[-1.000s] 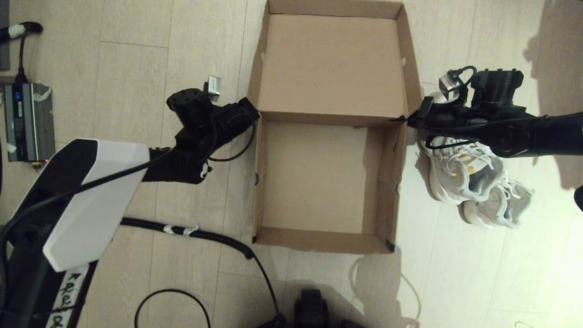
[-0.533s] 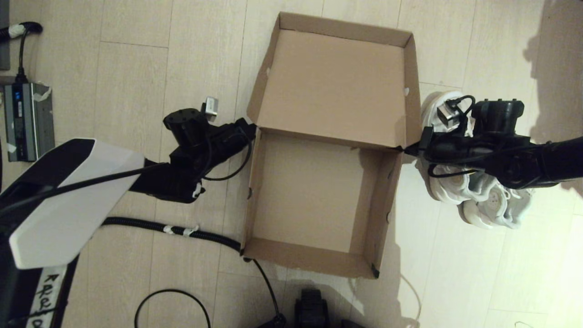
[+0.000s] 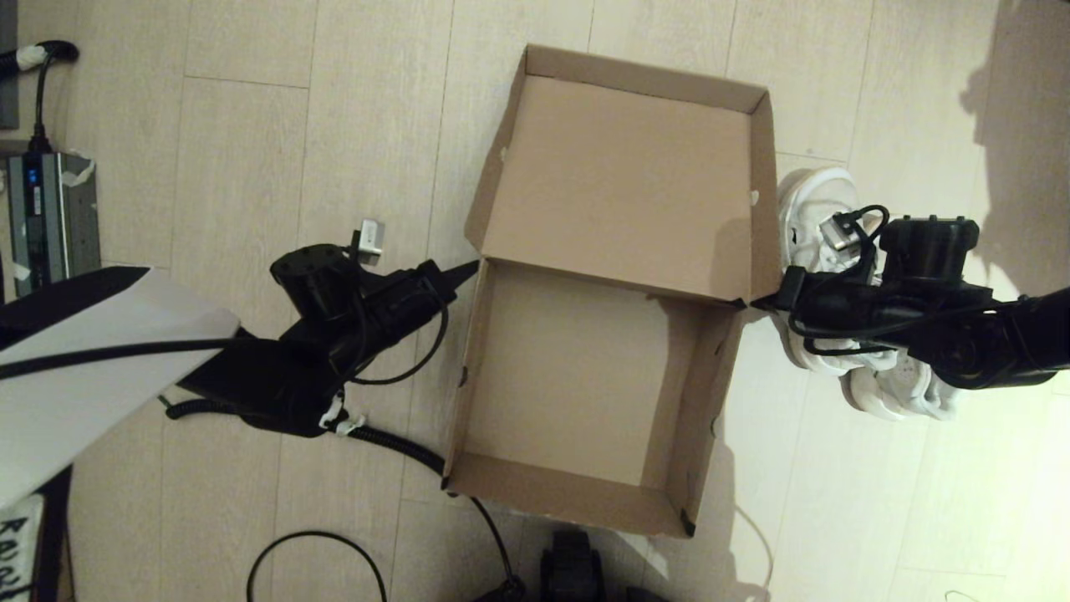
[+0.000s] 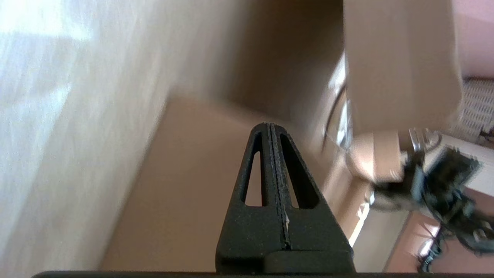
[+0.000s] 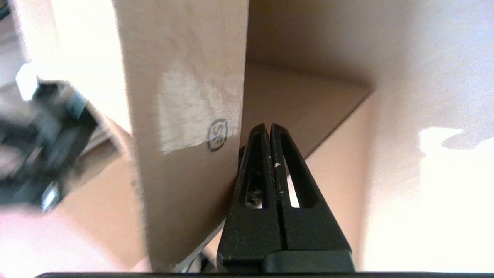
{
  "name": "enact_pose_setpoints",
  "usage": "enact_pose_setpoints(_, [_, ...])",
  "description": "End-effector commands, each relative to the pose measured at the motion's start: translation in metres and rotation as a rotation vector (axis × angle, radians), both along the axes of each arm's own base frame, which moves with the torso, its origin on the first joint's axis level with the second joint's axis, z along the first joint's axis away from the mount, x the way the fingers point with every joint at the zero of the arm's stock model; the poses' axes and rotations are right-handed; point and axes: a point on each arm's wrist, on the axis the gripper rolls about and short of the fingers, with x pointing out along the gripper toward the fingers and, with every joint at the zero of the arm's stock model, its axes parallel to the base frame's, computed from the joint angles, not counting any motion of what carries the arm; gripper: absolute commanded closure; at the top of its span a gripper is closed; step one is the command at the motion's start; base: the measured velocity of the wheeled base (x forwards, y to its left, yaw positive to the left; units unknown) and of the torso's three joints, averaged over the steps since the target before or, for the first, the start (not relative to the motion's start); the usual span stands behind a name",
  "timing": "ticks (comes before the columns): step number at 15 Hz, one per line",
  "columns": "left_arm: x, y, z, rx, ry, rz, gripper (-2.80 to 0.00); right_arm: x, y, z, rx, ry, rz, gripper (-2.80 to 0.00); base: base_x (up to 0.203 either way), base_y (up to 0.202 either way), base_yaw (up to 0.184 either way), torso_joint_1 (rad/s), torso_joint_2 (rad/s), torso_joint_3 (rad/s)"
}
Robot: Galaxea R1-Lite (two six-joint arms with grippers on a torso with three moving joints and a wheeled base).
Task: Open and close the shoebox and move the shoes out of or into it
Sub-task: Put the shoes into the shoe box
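The brown shoebox (image 3: 577, 376) stands open and empty on the floor, turned slightly askew, with its hinged lid (image 3: 623, 180) folded back behind the base. My left gripper (image 3: 466, 270) is shut, its tip at the left hinge corner. My right gripper (image 3: 759, 303) is shut too, its tip at the right hinge corner. In the right wrist view the right gripper (image 5: 267, 127) sits against the lid's side flap, which carries a white label (image 5: 193, 112). In the left wrist view the left gripper (image 4: 270, 125) points at cardboard. The white shoes (image 3: 809, 201) lie outside the box, partly under my right arm.
A grey power unit (image 3: 50, 217) sits at the far left. A corrugated black cable (image 3: 393, 443) runs along the floor to the box's near left corner. A thin cable loop (image 3: 318, 560) and a dark part of my base (image 3: 573, 568) lie near the bottom edge.
The shoebox has slid toward me and turned a little, and its lid has stayed open. Both shut grippers came nearer with the hinge corners.
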Motion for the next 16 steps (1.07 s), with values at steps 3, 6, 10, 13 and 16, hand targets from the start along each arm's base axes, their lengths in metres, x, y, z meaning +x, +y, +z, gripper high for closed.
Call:
enact_pose_setpoints(3, [-0.035,0.014,0.014,-0.005,-0.007,0.010,0.00,0.005,-0.006,0.014,-0.021,-0.056,-0.107,0.00,0.000,0.000,0.000,0.000,0.00,0.000])
enact_pose_setpoints(6, [-0.069,0.028,0.024,0.011,-0.020,0.024,0.00,-0.001,-0.001,0.028,-0.098,-0.129,-0.208,0.00,0.000,0.000,0.000,0.000,0.00,0.000])
enact_pose_setpoints(10, [-0.105,0.049,-0.010,0.167,0.038,0.071,0.00,-0.036,-0.001,0.056,-0.174,-0.213,-0.305,0.00,0.000,0.000,0.000,0.000,0.00,0.000])
enact_pose_setpoints(13, [-0.116,0.053,-0.049,0.388,0.019,0.075,0.00,-0.060,-0.003,0.070,-0.279,-0.277,-0.415,0.00,0.000,0.000,0.000,0.000,0.00,0.000])
enact_pose_setpoints(16, [-0.103,0.051,-0.086,0.488,0.016,0.108,0.00,-0.083,-0.007,0.086,-0.360,-0.273,-0.550,0.00,0.000,0.000,0.000,0.000,0.00,0.000])
